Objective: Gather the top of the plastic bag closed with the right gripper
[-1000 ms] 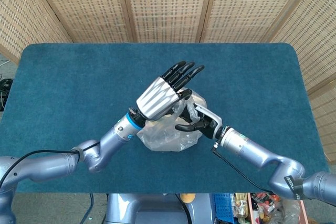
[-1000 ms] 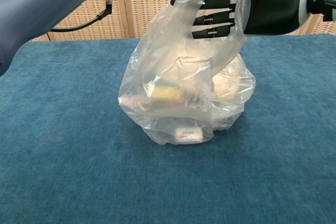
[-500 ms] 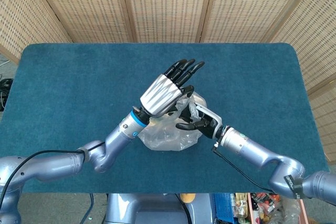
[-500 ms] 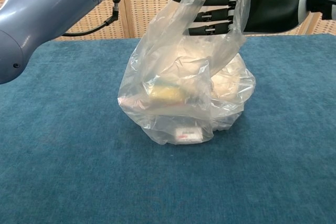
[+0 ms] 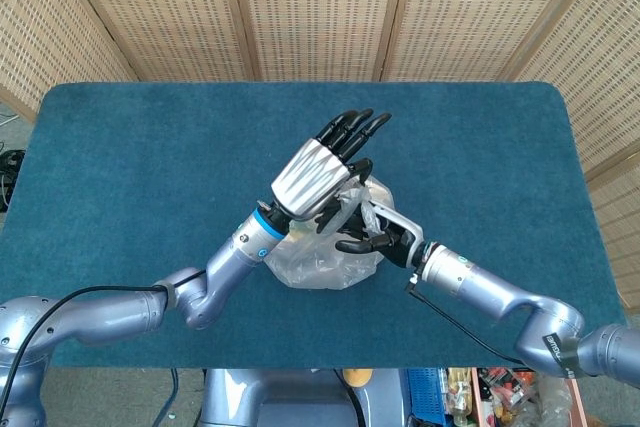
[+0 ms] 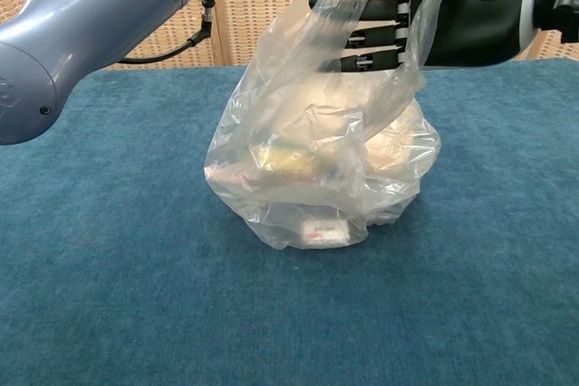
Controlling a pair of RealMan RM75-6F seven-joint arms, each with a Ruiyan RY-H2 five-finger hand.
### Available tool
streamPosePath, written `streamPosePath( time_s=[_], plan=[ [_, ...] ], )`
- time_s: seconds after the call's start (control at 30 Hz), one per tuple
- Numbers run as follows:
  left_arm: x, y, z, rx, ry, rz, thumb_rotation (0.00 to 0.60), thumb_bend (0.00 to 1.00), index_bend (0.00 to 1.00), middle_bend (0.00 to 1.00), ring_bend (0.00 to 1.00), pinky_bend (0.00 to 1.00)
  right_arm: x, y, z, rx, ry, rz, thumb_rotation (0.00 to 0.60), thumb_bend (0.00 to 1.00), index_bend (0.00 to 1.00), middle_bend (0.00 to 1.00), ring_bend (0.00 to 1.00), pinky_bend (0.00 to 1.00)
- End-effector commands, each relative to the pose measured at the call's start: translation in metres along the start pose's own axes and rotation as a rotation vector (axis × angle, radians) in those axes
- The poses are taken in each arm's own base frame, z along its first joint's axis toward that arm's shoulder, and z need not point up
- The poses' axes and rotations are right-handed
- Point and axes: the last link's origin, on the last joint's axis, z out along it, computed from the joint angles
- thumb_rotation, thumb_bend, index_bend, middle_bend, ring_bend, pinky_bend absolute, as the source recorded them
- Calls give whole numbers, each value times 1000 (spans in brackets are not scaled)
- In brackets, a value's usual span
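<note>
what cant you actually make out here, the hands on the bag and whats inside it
- Left hand: in the head view its back hides any hold on the plastic bag; the chest view's top edge cuts it off.
- Right hand: head view, bag folds cover its fingers; chest view, partly behind film.
- Bag contents: chest view, a yellowish item and a white label, blurred by crinkled plastic.

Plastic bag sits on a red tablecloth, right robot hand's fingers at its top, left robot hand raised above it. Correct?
Not quite: the cloth is teal blue, not red. Both the head view and the chest view show the plastic bag sitting on the blue tablecloth. The rest holds: right robot hand has fingers at the bag's top, left robot hand is raised above it.
</note>
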Motion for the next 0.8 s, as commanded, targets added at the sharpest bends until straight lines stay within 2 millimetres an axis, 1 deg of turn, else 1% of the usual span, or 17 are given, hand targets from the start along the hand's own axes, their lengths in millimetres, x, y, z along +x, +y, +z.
streamPosePath(
  time_s=[0.03,0.2,0.47,0.57,0.6,0.67,0.7,0.8],
  plan=[
    [0,0,0,5,-4,-5,600,444,671,0,0,108,0,-1,-1,5,-3,4,600,104,422,449,211,173],
    [-2,-1,-1,10,-10,-9,600,443,669,0,0,108,1,-3,-2,15,-5,25,600,126,445,457,218,173],
    [-2,-3,-1,11,-12,-10,600,444,662,0,0,107,1,-6,-3,38,-17,73,600,145,447,459,232,173],
    [-2,-2,0,21,-10,-27,600,445,661,0,0,107,0,-5,-3,32,-27,73,600,152,464,484,256,181],
    [-1,-2,1,22,-10,-27,600,444,660,0,0,108,0,-5,-4,29,-30,71,600,153,470,493,265,208],
    [-1,-3,2,23,-10,-24,600,443,658,0,0,108,0,-4,-4,24,-34,69,600,158,485,513,281,321],
    [-1,-3,2,24,-11,-23,600,442,657,0,0,108,0,-3,-4,24,-37,69,600,163,493,520,288,361],
    [-1,-3,2,27,-13,-17,600,442,656,0,0,108,-1,-4,-5,31,-48,78,600,186,516,545,310,350]
  ],
)
